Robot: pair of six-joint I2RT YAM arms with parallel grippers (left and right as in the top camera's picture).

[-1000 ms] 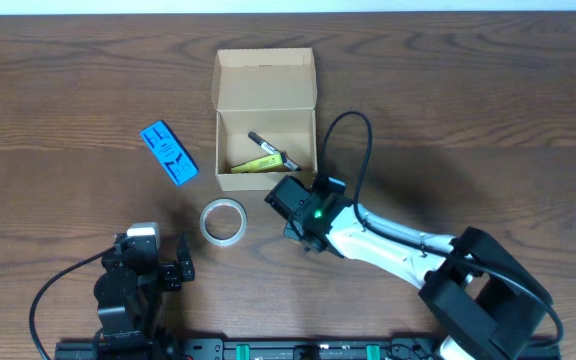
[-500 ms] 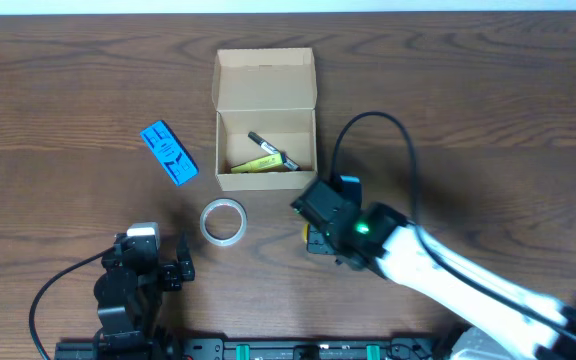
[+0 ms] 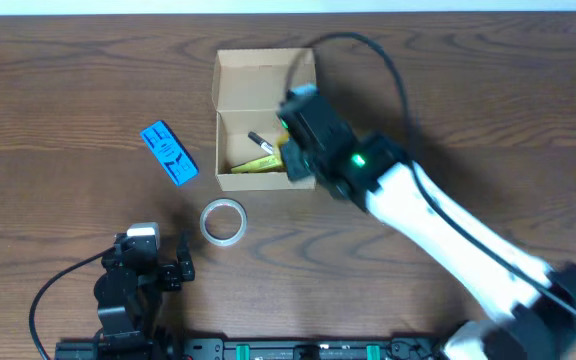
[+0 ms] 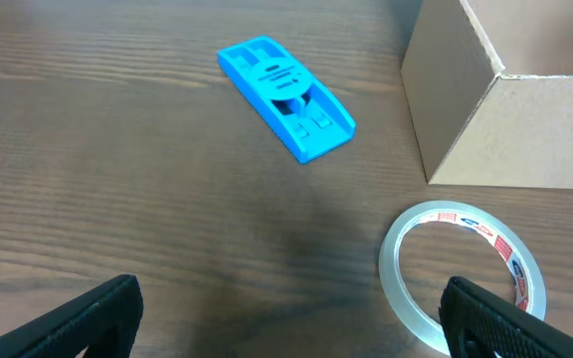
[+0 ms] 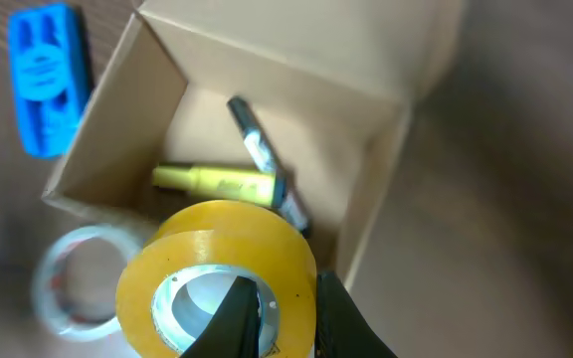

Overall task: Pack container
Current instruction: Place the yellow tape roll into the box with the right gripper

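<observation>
the right jaws are gripping the yellow tape roll (image 5: 217,273) over the open container (image 5: 267,80), apparently for dropping inside, while the left jaws are idling wide by the tabletop's (image 3: 488,90) near edge.

L arm (image 3: 123,285) was seen folded low at the near table edge. L gripper (image 4: 286,330) was pointed fwd, jaws spread fully, nothing betw. them. R arm (image 3: 448,225) was stretched diagonally from the near-right corner twd table centre, a green light lit near the wrist. R gripper (image 5: 282,318) was angled down, fingers (image 5: 235,313) clamped on the wall of a yellow tape roll (image 5: 217,244), one inside the core, one outside.
</observation>
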